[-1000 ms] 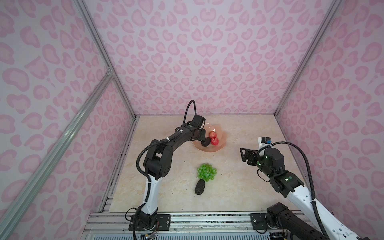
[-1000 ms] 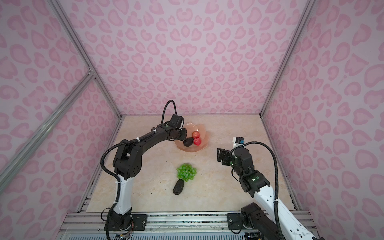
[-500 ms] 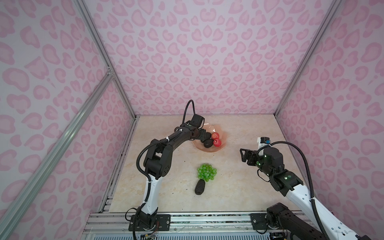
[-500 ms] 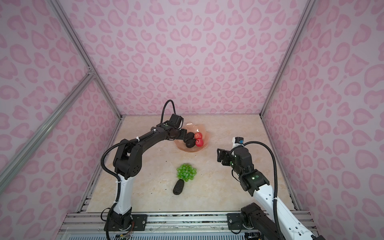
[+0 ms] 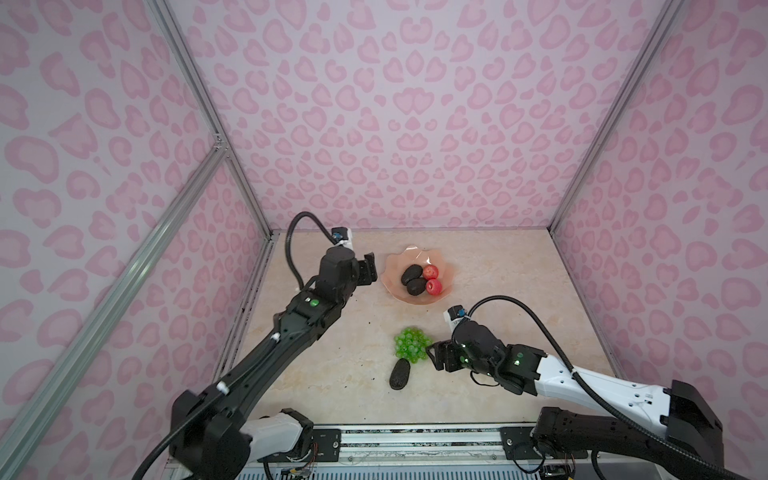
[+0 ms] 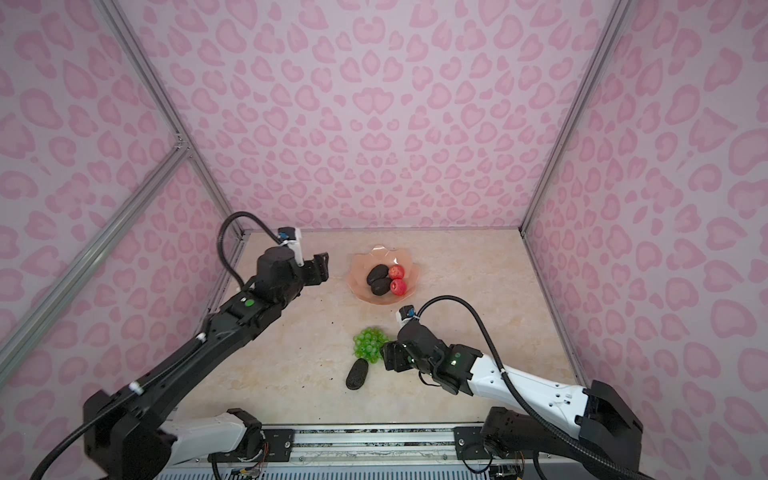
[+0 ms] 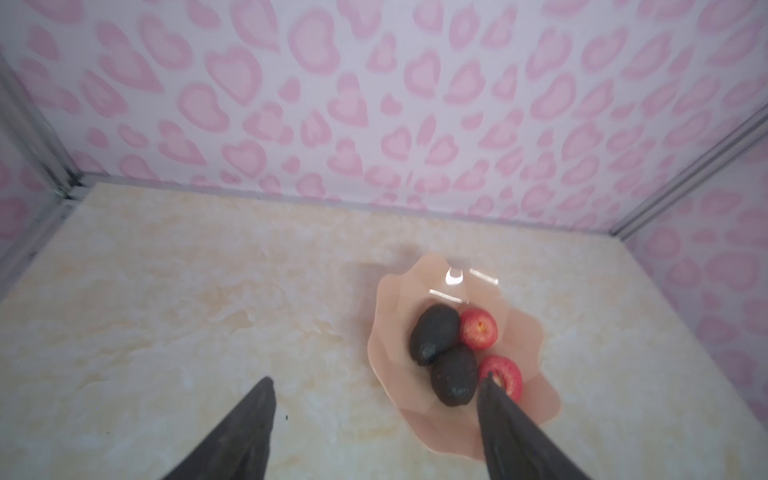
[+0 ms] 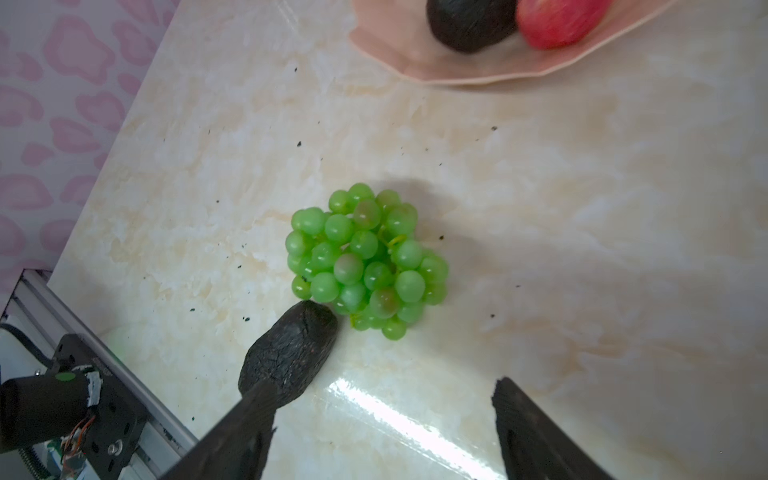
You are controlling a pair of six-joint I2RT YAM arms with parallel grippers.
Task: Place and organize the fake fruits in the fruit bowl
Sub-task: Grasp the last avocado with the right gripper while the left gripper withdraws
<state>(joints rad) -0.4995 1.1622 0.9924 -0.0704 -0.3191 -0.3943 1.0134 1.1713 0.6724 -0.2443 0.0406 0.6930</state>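
The peach-pink fruit bowl (image 5: 391, 266) (image 7: 388, 291) holds two dark avocados (image 5: 411, 274) (image 5: 416, 286) and two red apples (image 5: 430, 272) (image 5: 434, 286). My left gripper (image 5: 368, 270) (image 7: 379, 378) hangs open and empty just left of the bowl's rim. The green grapes (image 5: 411, 343) (image 8: 365, 257) lie on the table, with a third avocado (image 5: 400, 374) (image 8: 291, 353) touching their near side. Just right of the grapes and that avocado, my right gripper (image 5: 436, 357) (image 8: 384, 384) is open and holds nothing. One of its fingers overlaps the avocado's end in the right wrist view.
Pink patterned walls close in the marble table (image 5: 498, 270) on three sides. A metal rail (image 5: 415, 432) runs along the front edge. Small dark specks dot the tabletop around the grapes.
My left gripper has opened and drawn back left out of the bowl, leaving a second avocado there. My right gripper has moved left and forward, close to the grapes.
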